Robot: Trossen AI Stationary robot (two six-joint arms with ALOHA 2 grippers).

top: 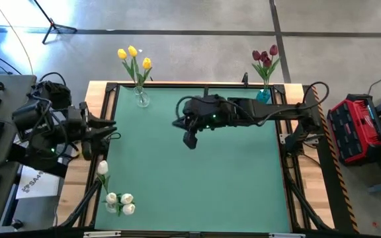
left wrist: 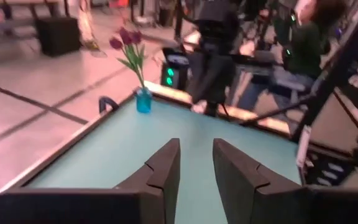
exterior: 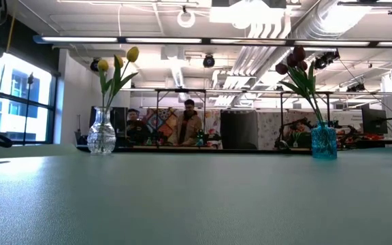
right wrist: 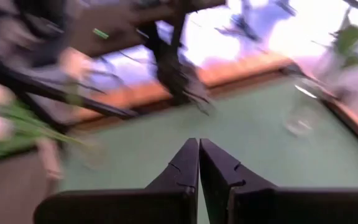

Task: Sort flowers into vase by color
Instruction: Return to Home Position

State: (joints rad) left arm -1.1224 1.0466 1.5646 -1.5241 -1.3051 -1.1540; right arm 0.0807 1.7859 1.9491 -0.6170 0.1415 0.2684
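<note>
Yellow tulips stand in a clear glass vase (top: 140,98) (exterior: 102,134) at the table's far left corner. Dark red tulips stand in a blue vase (top: 264,94) (exterior: 323,141) (left wrist: 143,99) at the far edge, toward the right. White tulips (top: 120,201) cluster at the near left corner; one white head (top: 102,167) stands apart, closer to the left arm. My left gripper (top: 110,129) (left wrist: 196,158) hovers open at the table's left edge, holding nothing. My right gripper (top: 190,140) (right wrist: 199,155) hangs shut and empty over the table's middle.
The green table top (top: 230,178) is framed by a wooden rim (top: 197,84). A keyboard and mouse lie left of the table, and a red case (top: 359,129) sits to its right. Two people (exterior: 186,126) are in the room behind the far edge.
</note>
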